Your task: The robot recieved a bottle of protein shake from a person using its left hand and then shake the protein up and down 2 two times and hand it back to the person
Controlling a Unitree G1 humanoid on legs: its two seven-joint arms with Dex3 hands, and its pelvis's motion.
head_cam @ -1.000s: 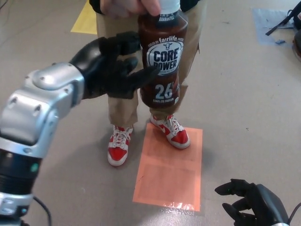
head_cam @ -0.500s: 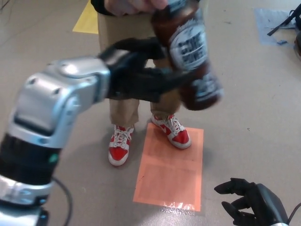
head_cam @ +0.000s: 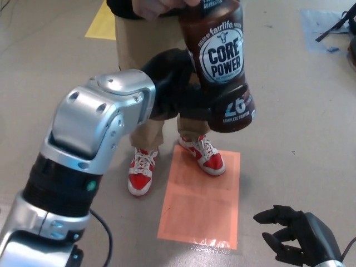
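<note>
A brown Core Power protein shake bottle (head_cam: pixel 222 61) hangs slightly tilted in the upper middle of the head view. A person's hand (head_cam: pixel 161 6) grips its cap from above. My left hand (head_cam: pixel 178 89) reaches in from the left with a black finger reaching across the front of the bottle's lower half; its tip is in view. My right hand (head_cam: pixel 300 239) rests low at the bottom right, open, holding nothing.
The person stands right in front of me in tan trousers (head_cam: pixel 139 44) and red-and-white shoes (head_cam: pixel 140 172). An orange square (head_cam: pixel 200 206) is marked on the grey floor, yellow tape (head_cam: pixel 103 22) lies at the upper left, and a blue patch (head_cam: pixel 322 28) at the upper right.
My left arm has pushed forward and to the right, and the hand is still open but reaches further across the bottle. The bottle has shifted right and tilted.
</note>
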